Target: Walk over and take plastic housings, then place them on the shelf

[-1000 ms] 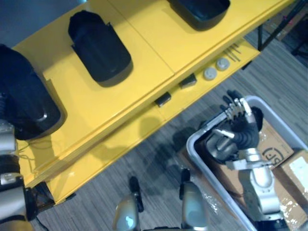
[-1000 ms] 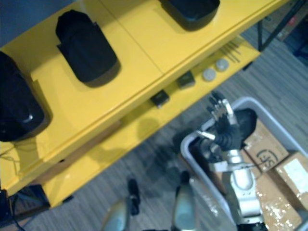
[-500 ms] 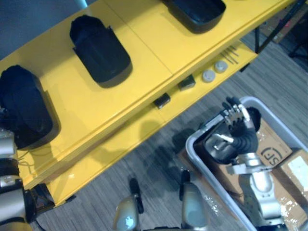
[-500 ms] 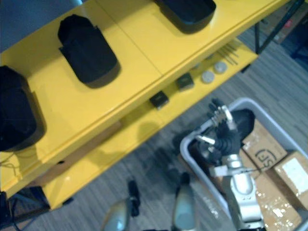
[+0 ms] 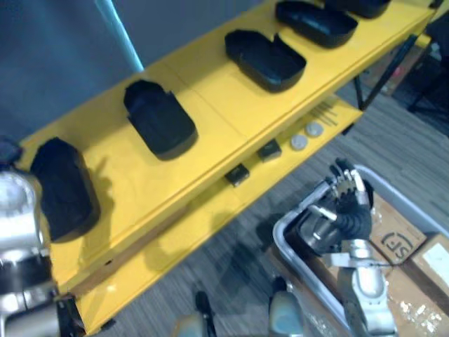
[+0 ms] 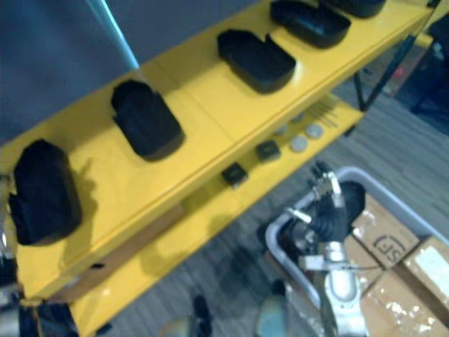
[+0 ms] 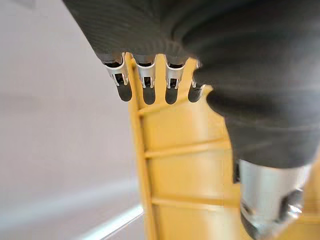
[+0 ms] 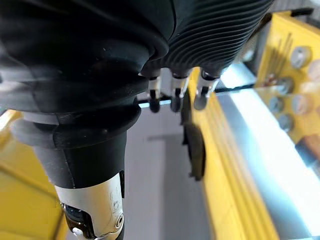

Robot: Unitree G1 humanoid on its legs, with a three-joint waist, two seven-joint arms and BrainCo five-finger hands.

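Note:
Several black plastic housings lie in a row on the yellow shelf's (image 5: 210, 133) top board: one at the far left (image 5: 63, 186), one further along (image 5: 160, 119), a third (image 5: 265, 60) and more toward the right end (image 5: 316, 21). My left hand (image 7: 225, 75) is open, its fingers (image 7: 145, 85) straight and holding nothing, with the yellow shelf frame past them. My left arm rises at the lower left, beside the leftmost housing and apart from it. My right hand (image 5: 345, 205) hangs open over the grey bin (image 5: 280, 235), fingers straight and empty. A dark housing (image 6: 353, 196) lies in the bin beyond it.
The lower shelf board carries two round silver discs (image 5: 306, 137), two small black blocks (image 5: 269, 149) and thin rods (image 5: 324, 111). Cardboard boxes (image 5: 393, 239) sit in and beside the bin. Striped grey floor lies between the shelf and the bin.
The whole view has swung, so more of the shelf shows. The leftmost housing, close against my left arm a second ago, now lies free on the shelf. The right hand stays over the bin.

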